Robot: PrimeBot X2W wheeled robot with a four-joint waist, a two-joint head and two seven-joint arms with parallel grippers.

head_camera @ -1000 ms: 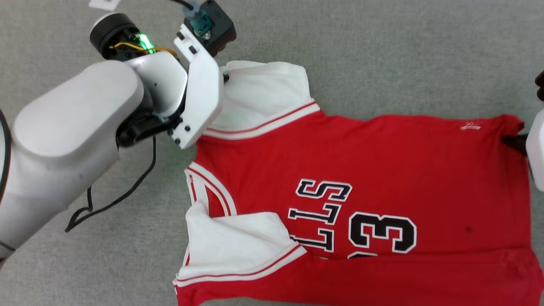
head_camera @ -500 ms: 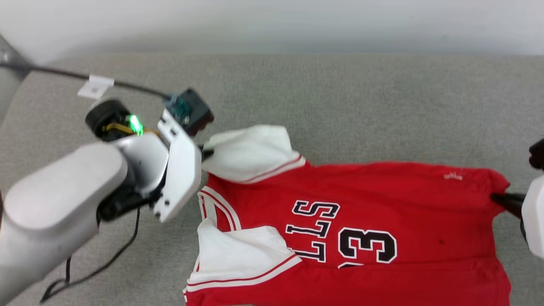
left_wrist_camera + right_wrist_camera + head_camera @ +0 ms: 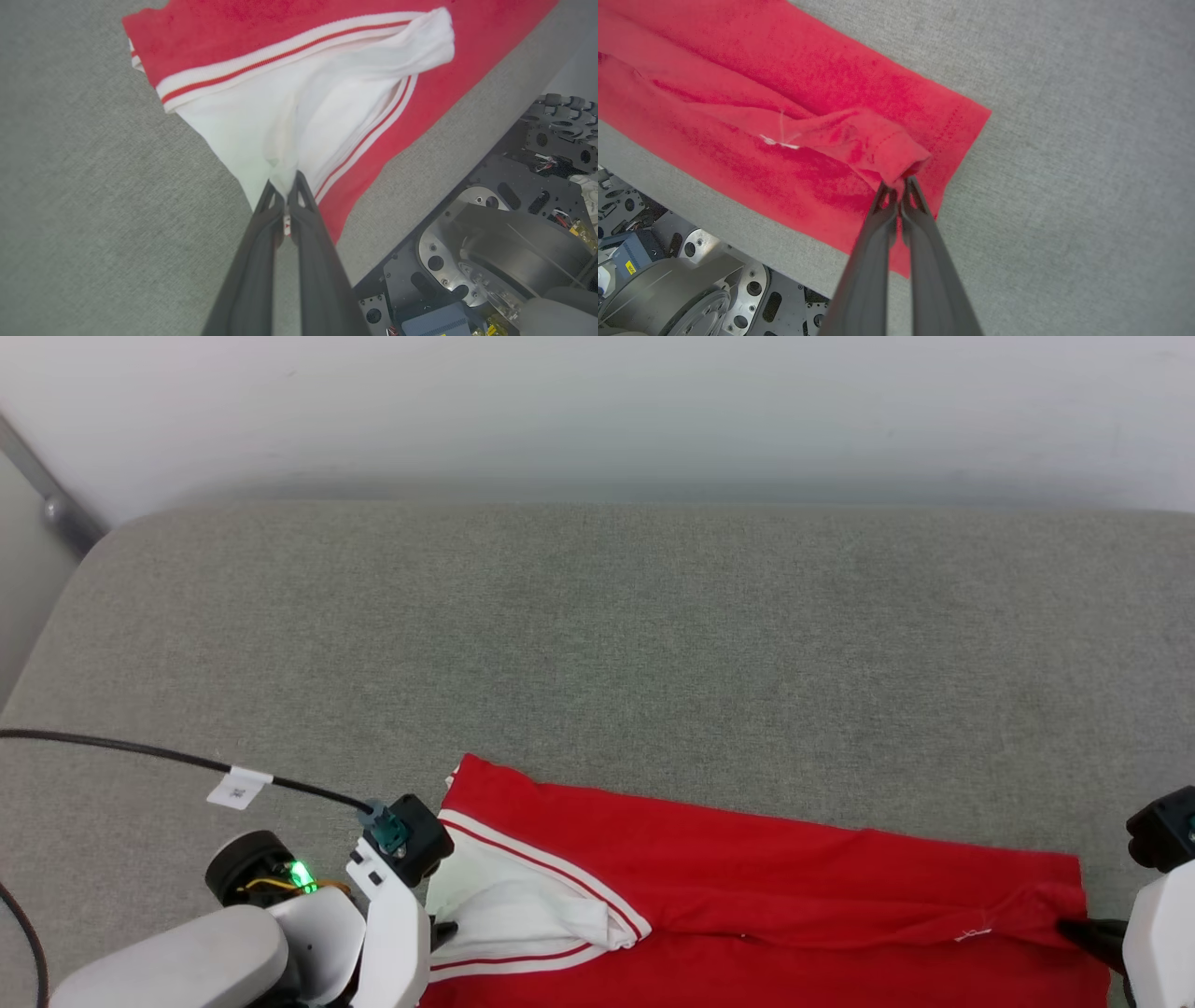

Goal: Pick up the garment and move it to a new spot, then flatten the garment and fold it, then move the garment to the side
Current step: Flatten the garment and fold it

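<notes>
The left gripper [image 3: 285, 179], closed tight, pinches the tip of the white sleeve [image 3: 261, 121]. The right gripper [image 3: 899, 183], likewise closed, pinches the red hem corner [image 3: 882, 149]. Held at both ends, the garment [image 3: 747, 859] can fold over evenly, I judge. It lies along the near edge of the grey padded surface [image 3: 597, 644].

Bright, even, soft light throughout; faint shadows, no glare; wrist views bend at edges.
</notes>
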